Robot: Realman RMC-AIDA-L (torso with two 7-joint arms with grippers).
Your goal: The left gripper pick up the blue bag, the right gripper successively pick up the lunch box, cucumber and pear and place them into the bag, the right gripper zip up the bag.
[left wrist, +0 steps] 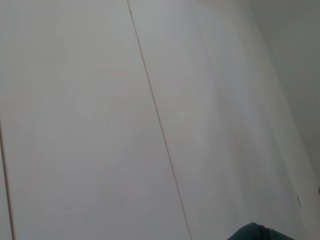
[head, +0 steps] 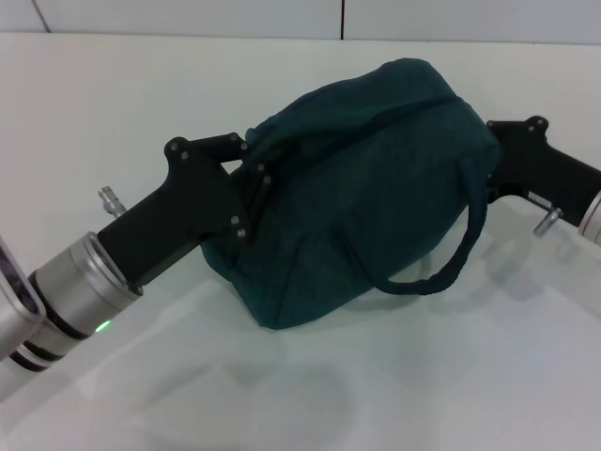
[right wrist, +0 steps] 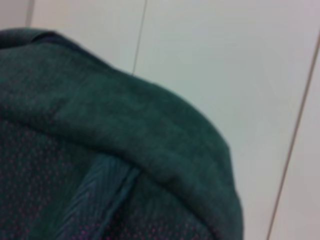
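The blue bag point(head: 376, 188) bulges in mid-view in the head view, lifted and tilted, its top looking closed. One padded handle point(head: 449, 268) hangs in a loop at the front. My left gripper point(head: 252, 178) comes in from the lower left and is shut on the bag's left end. At the bag's far right end is my right gripper point(head: 496, 150), its tip hidden behind the fabric. The lower left of the right wrist view is filled with the bag's fabric point(right wrist: 125, 150). A sliver of the bag point(left wrist: 260, 232) shows in the left wrist view. The lunch box, cucumber and pear are out of view.
The white table point(head: 141, 85) spreads all around the bag, with a dark seam point(head: 342, 19) at the far edge. The bag's soft shadow point(head: 282, 385) lies on the surface in front.
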